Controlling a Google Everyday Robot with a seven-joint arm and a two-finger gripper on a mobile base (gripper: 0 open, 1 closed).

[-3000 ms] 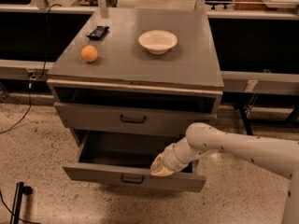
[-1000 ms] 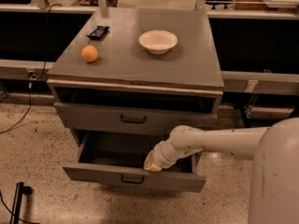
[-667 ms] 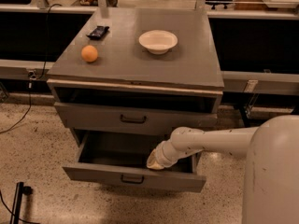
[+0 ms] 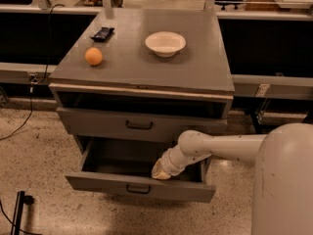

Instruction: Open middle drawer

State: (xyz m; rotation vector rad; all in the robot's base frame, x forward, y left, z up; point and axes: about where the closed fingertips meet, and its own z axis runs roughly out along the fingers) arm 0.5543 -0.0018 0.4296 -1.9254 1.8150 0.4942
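Observation:
The middle drawer [image 4: 98,122] is a grey front of medium height with a small dark bar handle [image 4: 139,126]. It is pulled well out of the grey cabinet [image 4: 195,77]. Above it the top drawer sits nearly flush, with its handle [image 4: 138,189] facing me. My white arm [image 4: 220,148] reaches in from the right. The gripper [image 4: 161,171] hangs low inside the open middle drawer, just behind its front panel, above and right of the middle drawer's handle and apart from it.
On the cabinet top lie an orange [image 4: 93,56], a white bowl [image 4: 165,43] and a small dark packet [image 4: 102,33]. A dark open slot runs under the top. Speckled floor lies in front, with cables at the left. My arm's large white body [image 4: 283,180] fills the right foreground.
The gripper has shifted slightly left inside the middle drawer since three seconds ago, and my arm's body has swung further into view at the right. Neither drawer has moved.

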